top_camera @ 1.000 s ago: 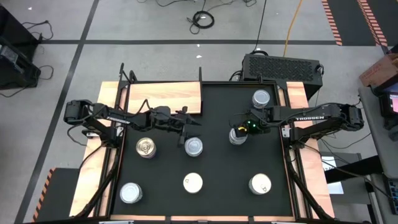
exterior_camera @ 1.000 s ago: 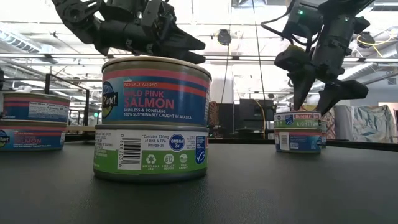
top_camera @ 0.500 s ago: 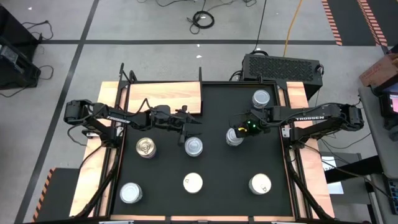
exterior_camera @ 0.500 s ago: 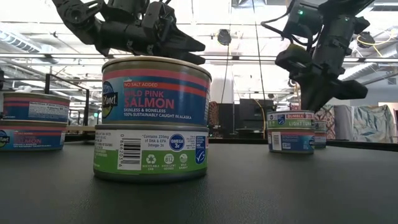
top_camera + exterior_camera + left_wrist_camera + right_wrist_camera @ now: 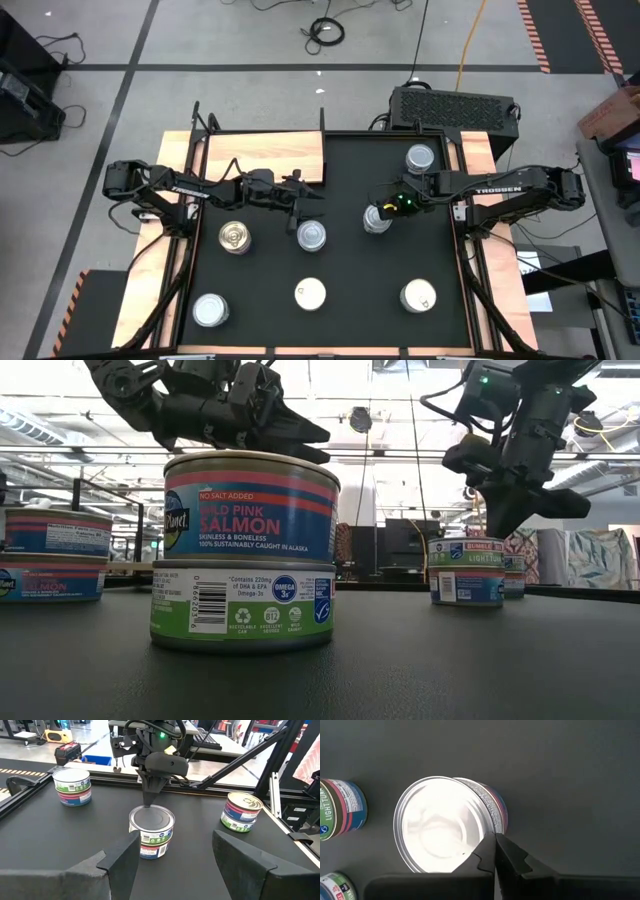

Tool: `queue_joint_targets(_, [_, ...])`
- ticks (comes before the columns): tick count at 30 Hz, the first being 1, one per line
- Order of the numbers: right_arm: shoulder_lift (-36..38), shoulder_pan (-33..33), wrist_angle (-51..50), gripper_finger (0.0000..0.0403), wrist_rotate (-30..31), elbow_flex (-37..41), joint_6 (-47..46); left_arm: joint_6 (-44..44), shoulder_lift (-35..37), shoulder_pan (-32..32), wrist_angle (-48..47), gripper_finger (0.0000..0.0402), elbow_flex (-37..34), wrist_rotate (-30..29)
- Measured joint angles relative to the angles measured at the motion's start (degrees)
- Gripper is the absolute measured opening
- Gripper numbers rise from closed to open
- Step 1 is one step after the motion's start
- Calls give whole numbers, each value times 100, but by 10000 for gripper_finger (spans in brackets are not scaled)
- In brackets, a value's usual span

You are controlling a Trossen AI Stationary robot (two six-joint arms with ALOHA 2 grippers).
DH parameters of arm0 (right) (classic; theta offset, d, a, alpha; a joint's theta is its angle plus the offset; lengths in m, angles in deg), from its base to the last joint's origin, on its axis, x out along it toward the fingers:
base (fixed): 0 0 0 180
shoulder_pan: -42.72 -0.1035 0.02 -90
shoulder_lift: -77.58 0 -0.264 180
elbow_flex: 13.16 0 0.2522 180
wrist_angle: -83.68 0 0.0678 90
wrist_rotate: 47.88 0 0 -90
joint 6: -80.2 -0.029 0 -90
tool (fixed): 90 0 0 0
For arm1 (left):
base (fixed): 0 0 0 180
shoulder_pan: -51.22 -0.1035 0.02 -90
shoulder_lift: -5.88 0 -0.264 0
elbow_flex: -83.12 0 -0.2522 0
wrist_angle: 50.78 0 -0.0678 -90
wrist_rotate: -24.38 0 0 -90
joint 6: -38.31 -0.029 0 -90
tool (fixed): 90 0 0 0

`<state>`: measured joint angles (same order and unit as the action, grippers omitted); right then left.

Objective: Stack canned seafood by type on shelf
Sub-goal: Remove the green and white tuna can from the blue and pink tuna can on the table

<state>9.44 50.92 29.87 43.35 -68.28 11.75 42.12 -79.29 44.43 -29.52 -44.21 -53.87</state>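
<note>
A tuna tin (image 5: 376,220) with a pale top stands on another tin on the black mat right of centre; it also shows in the low view (image 5: 465,572) and the left wrist view (image 5: 151,831). My right gripper (image 5: 380,211) is shut, its tips down at this tin's top rim. My left gripper (image 5: 303,204) is open and empty, hovering just beyond a silver-topped tin (image 5: 312,235). Other tins (image 5: 234,237), (image 5: 421,158) stand on the mat. The wooden shelf (image 5: 265,158) lies at the far left, with nothing on it. My right gripper has its shut fingertips (image 5: 492,840) at the tuna tin's top rim (image 5: 485,815), on the tin's right side. The fingers come from above, pointing down. The tin stands upright on the other tin. I cannot tell whether the tips press on the rim or just touch it.
Three more tins (image 5: 211,310), (image 5: 310,294), (image 5: 419,295) stand along the mat's near edge. In the low view a salmon tin (image 5: 250,505) sits on a green-labelled tin (image 5: 243,605). A black box (image 5: 452,105) stands beyond the table's far right corner.
My right gripper's fingers stood apart over the tuna tin a second ago and have shut. It has gone a little toward the table's left edge, and the tin has slid a little that way, staying upright.
</note>
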Motion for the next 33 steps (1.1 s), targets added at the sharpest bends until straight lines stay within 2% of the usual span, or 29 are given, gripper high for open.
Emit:
queue_joint_targets(20, [300,4,389,0,-28,0,19,156,-4,56,-49,247,0,0])
queue_joint_targets(29, [298,4,310,0,52,0,62,762,-488,17,-50,247,2,2])
queue_joint_targets(33, [298,4,306,0,62,0,416,770,-674,2,44,247,2,2])
